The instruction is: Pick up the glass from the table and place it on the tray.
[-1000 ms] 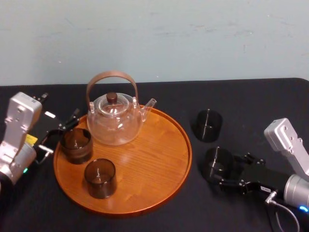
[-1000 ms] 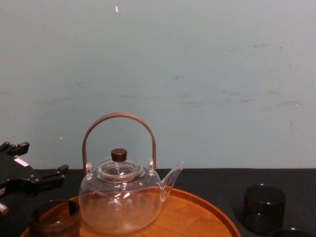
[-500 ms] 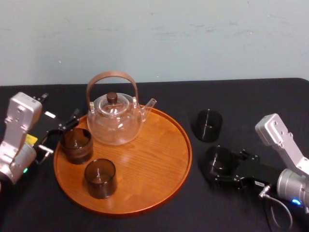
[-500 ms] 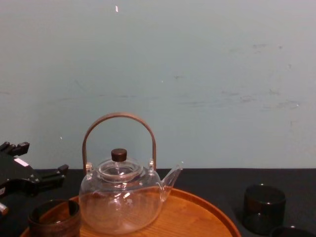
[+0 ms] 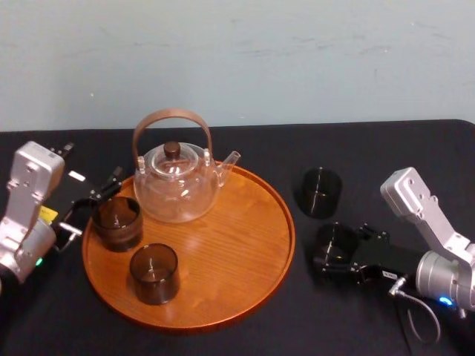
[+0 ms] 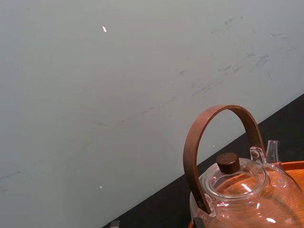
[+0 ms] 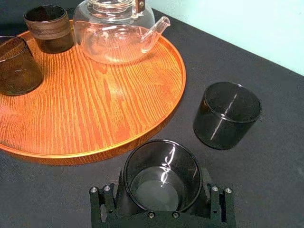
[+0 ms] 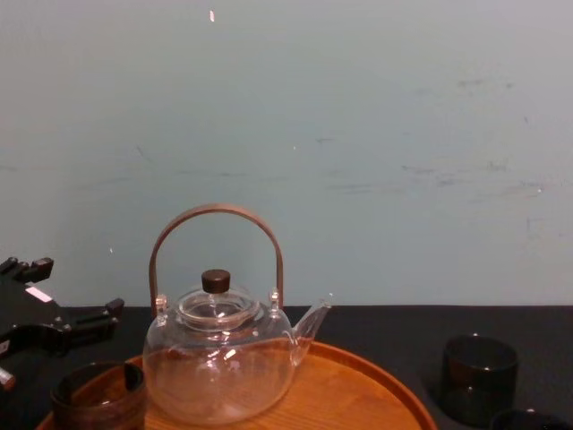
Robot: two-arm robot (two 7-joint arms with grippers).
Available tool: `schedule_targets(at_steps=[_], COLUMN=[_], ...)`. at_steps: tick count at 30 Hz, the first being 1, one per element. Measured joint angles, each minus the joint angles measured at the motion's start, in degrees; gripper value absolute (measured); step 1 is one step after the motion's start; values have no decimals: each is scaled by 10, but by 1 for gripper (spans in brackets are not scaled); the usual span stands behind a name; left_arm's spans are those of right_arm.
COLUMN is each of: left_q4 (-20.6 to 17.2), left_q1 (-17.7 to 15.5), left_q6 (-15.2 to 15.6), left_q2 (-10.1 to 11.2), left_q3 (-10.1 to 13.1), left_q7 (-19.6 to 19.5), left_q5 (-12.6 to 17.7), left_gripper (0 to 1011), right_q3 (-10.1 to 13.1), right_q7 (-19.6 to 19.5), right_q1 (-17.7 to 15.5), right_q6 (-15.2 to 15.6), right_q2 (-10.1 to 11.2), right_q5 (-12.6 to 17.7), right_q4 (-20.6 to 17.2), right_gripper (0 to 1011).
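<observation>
Low on the glass [image 7: 162,176], the right gripper [image 5: 340,254] is open with its jaws around the wall, not yet closed on it. The glass is judged to be standing on the table [image 5: 415,163], just right of the tray [image 5: 230,252] and not yet lifted. Three risks are noted. The smooth round wall could slip through the jaws if the lift is abrupt or the squeeze light. The tray's raised rim lies between the glass and its target, so the base could be caught on it in a low carry and the glass tipped. A far glass [image 5: 320,192] stands near, farther back, and could be knocked by a wide swing. On the tray, bare wood is left at the right by a teapot [image 5: 177,185] at the back, a back-left glass [image 5: 117,221] and a front-left glass [image 5: 154,273]. No liquid is seen in any vessel. The left gripper [image 5: 93,200] is parked at the tray's left edge; it is open.
</observation>
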Motion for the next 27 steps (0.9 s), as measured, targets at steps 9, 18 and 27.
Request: schedule_targets(at_steps=[9, 18, 27], left_q4=[0, 0, 0], left_q1=[0, 0, 0], left_q6=[0, 0, 0], left_q2=[0, 0, 0], left_q3=[0, 0, 0], left_q7=[0, 0, 0], left_q5=[0, 0, 0], left_gripper=[1001, 1001, 1001], right_q3=[-4, -3, -2], right_q7=[1, 0, 0], right_q1=[4, 3, 2], right_q6=[-2, -2, -2], right_q2=[-1, 0, 0], right_q5=[-6, -4, -3], right_q4=[1, 1, 0], right_gripper=[1002, 942, 905])
